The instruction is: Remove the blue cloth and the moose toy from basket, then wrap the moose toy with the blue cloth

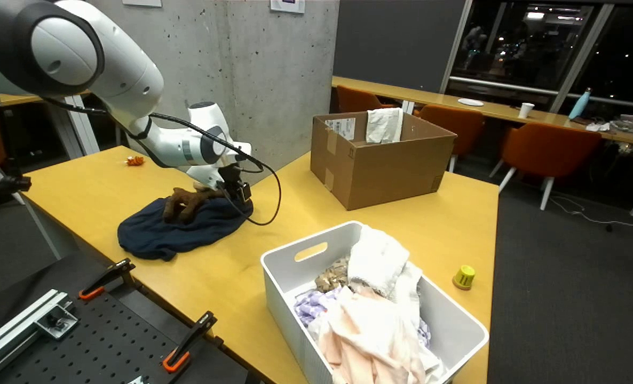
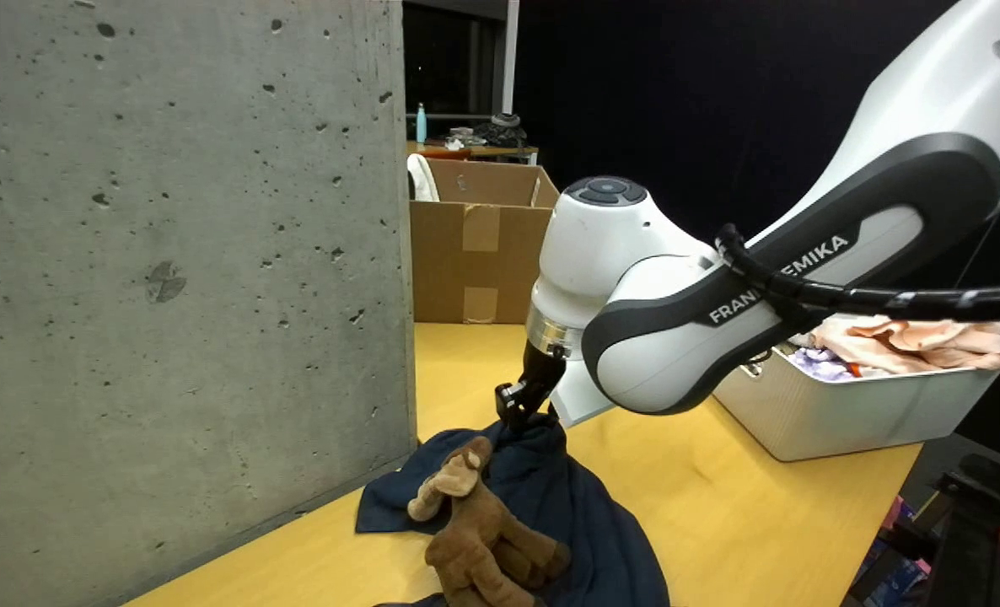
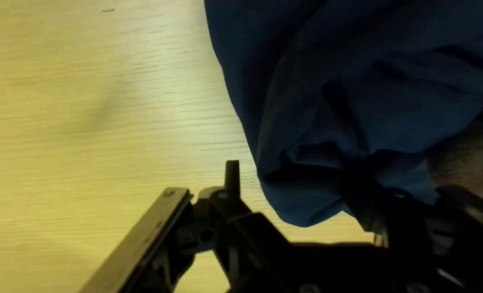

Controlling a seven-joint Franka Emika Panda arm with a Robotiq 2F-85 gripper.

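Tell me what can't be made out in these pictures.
Crumpled navy-blue fabric cloth, in an exterior view: near end cut off by the bottom edge.
Black two-fingered gripper, wrist view: one fingertip lost in dark folds, so its contact with the cloth can't be told.
Brown plush moose toy, wrist view: only a patch shows; the right edge and the gripper hide the rest.
Brown cardboard box, both exterior views: its walls hide its floor.

The claw [image 2: 529, 415] points down at the bunched blue cloth [image 2: 597, 516], on which the moose toy [image 2: 476, 524] rests.

Lab/office rm w/ robot arm [image 1: 129, 72], chairs [image 1: 548, 145], desk [image 1: 500, 112]
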